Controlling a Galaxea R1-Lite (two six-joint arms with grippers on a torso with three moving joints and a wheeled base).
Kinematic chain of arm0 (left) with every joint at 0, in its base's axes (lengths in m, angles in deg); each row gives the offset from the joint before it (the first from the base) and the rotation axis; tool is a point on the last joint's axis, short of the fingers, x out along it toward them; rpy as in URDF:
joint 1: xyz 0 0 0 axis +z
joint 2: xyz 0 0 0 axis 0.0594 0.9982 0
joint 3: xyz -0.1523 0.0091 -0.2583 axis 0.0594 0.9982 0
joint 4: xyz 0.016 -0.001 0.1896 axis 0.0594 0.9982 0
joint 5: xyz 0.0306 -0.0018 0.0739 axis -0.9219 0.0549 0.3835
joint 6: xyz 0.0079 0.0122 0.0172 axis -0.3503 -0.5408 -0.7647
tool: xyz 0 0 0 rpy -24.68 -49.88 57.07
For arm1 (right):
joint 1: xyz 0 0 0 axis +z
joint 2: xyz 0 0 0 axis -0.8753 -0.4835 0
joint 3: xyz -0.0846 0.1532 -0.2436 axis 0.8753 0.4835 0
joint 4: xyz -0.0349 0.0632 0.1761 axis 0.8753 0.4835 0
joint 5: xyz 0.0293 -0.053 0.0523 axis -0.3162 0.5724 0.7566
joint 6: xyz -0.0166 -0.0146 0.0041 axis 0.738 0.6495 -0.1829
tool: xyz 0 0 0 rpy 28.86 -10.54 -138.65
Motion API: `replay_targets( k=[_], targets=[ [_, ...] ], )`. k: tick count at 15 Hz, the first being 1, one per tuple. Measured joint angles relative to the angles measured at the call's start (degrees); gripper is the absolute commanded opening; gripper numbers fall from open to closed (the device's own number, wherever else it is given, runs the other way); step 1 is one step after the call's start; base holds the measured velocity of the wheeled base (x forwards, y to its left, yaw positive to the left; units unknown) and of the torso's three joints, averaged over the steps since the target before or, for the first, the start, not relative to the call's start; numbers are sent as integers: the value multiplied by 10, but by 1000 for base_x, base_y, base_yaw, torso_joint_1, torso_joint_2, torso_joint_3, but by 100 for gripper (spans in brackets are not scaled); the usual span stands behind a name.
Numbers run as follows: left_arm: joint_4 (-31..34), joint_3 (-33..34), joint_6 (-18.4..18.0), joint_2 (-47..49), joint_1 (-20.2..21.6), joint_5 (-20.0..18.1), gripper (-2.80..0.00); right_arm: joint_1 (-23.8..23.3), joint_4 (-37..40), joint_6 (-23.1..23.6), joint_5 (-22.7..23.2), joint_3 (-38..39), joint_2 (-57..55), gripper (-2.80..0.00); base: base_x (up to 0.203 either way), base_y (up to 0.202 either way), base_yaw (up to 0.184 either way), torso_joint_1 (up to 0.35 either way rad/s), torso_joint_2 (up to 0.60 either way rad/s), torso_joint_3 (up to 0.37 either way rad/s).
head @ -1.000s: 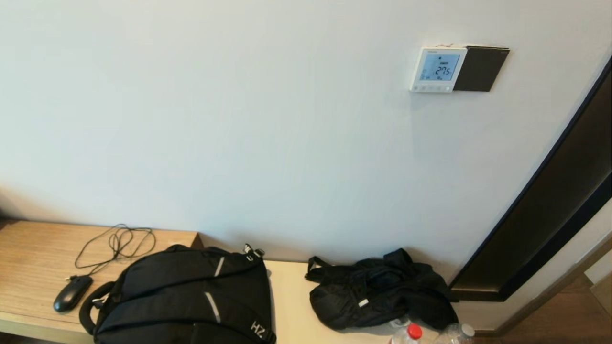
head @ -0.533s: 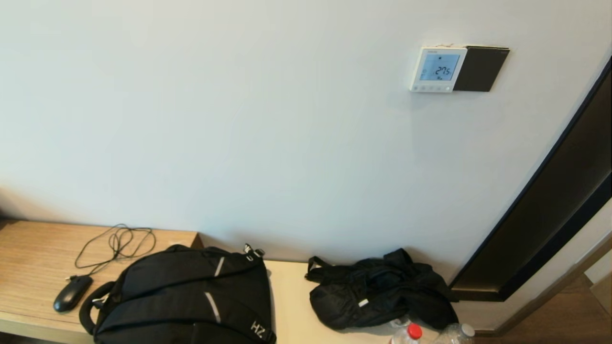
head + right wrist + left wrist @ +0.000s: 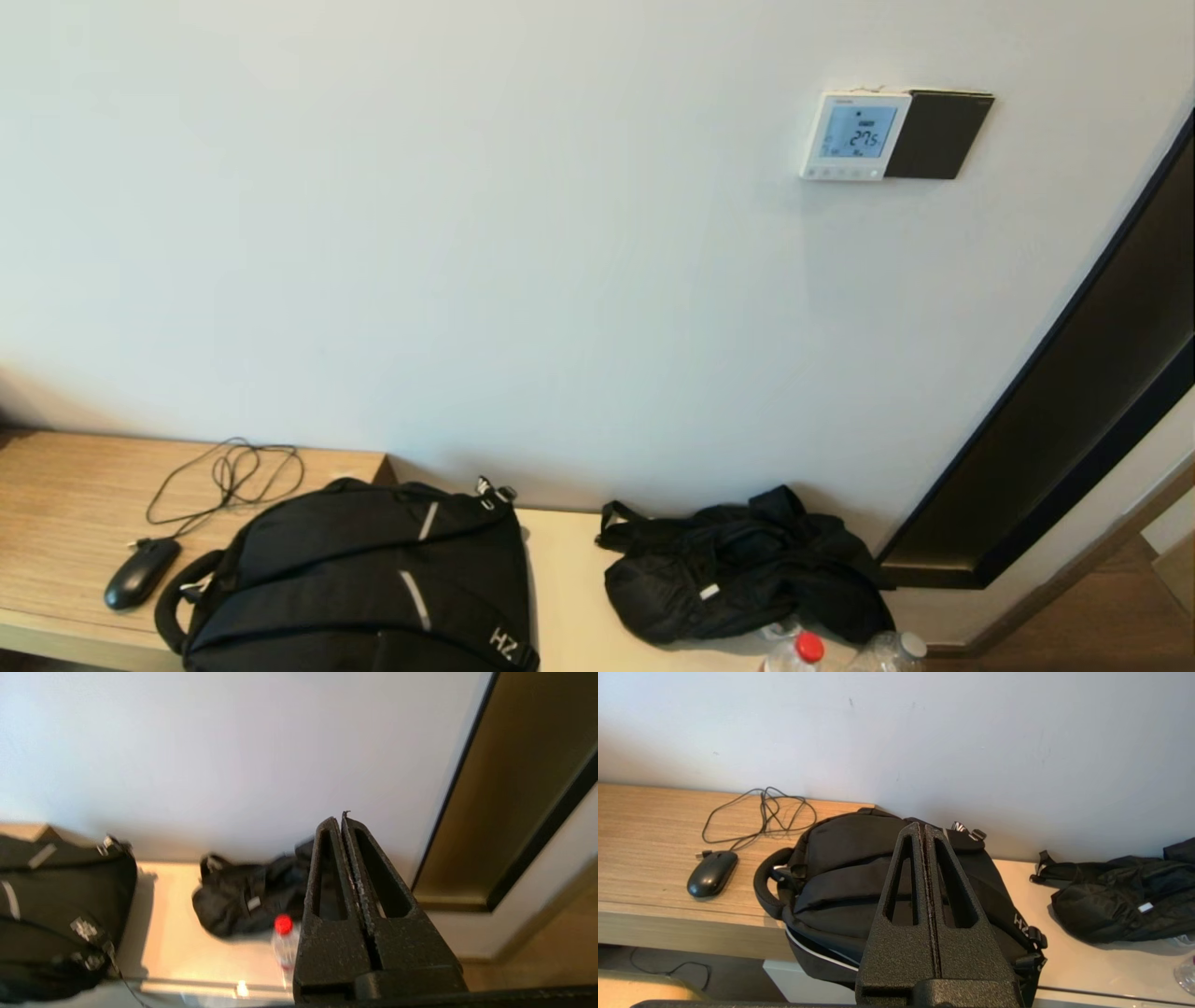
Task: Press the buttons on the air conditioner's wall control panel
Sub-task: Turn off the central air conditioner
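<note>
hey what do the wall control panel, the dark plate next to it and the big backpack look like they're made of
The wall control panel looks like smooth white plastic, with a glossy pale blue lit screen showing digits. The dark plate beside it is flat, matte dark brown; plastic or coated metal, hard to tell. The big backpack looks like woven black synthetic fabric with grey stripes, soft and creased.

The left gripper [image 3: 924, 833], fingers pressed together, hangs over a black backpack [image 3: 840, 891] on a wooden desk [image 3: 640, 826]. A black mouse [image 3: 712, 879] with tangled cord [image 3: 761, 814] lies beside it; another black bag [image 3: 1120, 900] sits apart.
</note>
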Motion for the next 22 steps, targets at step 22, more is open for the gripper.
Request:
replay_targets(
  k=[22],
  targets=[
    [0,0,0,0,0,0,-280,103,-202,-81,-164,-619,-740,-280,0,0,0,0,0,0]
  ],
)
